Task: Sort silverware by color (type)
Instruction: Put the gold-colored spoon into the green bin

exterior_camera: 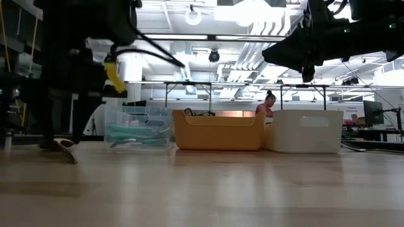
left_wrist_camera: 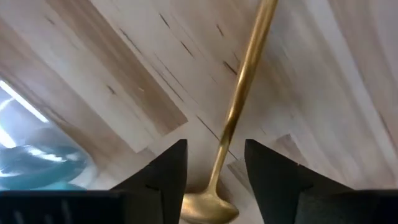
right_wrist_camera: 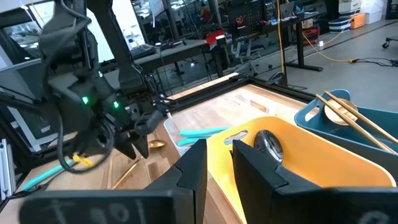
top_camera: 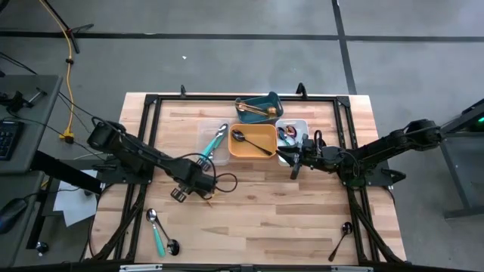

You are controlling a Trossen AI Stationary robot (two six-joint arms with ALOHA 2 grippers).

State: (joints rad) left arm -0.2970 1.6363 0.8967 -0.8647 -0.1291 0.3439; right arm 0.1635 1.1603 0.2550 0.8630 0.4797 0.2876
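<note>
A gold spoon [left_wrist_camera: 239, 93] lies flat on the bare wood. My left gripper [left_wrist_camera: 214, 180] is open and low over it, one finger on each side of the neck just above the bowl [left_wrist_camera: 208, 208], with no touch visible. In the high view this gripper [top_camera: 180, 193] sits just in front of the clear tray [top_camera: 214, 143], which holds teal-handled pieces. My right gripper [right_wrist_camera: 219, 165] is open by a narrow gap with nothing in it, and hovers [top_camera: 295, 162] by the near rim of the orange tray [top_camera: 253, 143].
The orange tray holds a black spoon [top_camera: 253, 142]. The teal tray [top_camera: 259, 107] holds gold pieces, and the white tray [top_camera: 291, 132] holds iridescent ones. A teal-handled spoon [top_camera: 156, 230] and another spoon [top_camera: 172, 245] lie near the left front edge. A black spoon [top_camera: 342, 238] lies front right.
</note>
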